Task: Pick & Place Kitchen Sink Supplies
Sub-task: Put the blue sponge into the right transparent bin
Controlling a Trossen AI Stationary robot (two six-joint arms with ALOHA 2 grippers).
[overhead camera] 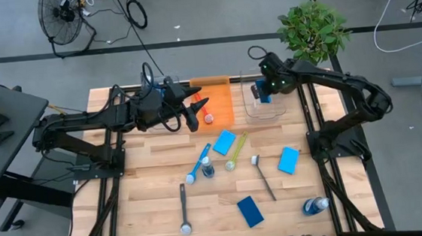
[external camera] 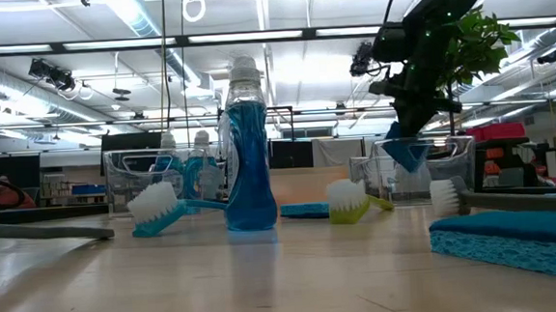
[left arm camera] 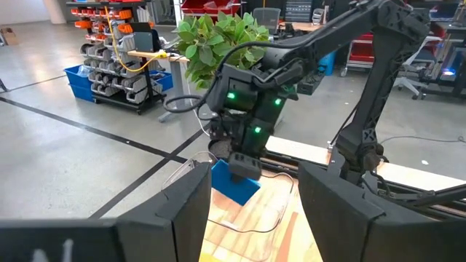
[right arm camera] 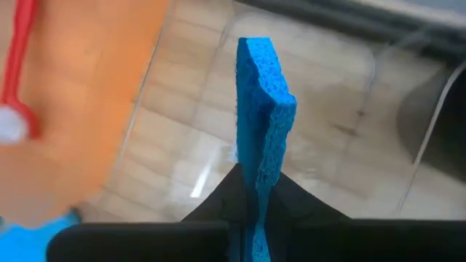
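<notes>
My right gripper [overhead camera: 258, 92] is above the clear bin [overhead camera: 267, 107] at the table's far side, shut on a flat blue sponge [right arm camera: 263, 109]. In the low view the sponge [external camera: 411, 156] hangs at the height of the bin's rim. My left gripper [overhead camera: 195, 108] is open over the orange bin [overhead camera: 217, 95], where a red brush [overhead camera: 205, 117] lies, and it holds nothing. Three more blue sponges [overhead camera: 224, 141] [overhead camera: 288, 159] [overhead camera: 250, 211], two bottles [overhead camera: 207, 167] [overhead camera: 316, 205] and several brushes [overhead camera: 197, 164] lie on the table. My right gripper pinches the sponge's two broad faces [right arm camera: 255, 191] between its two fingers, at one end of the sponge. The fingers come steeply from above. The sponge stands on edge, reaches down past the fingertips and hangs clear over the clear bin.
A potted plant [overhead camera: 311, 27] stands just beyond the table's far right corner, close to my right arm. The two bins sit side by side at the far edge. The near half of the table holds the scattered sponges, brushes [overhead camera: 264, 176] [overhead camera: 183, 207] and bottles.
</notes>
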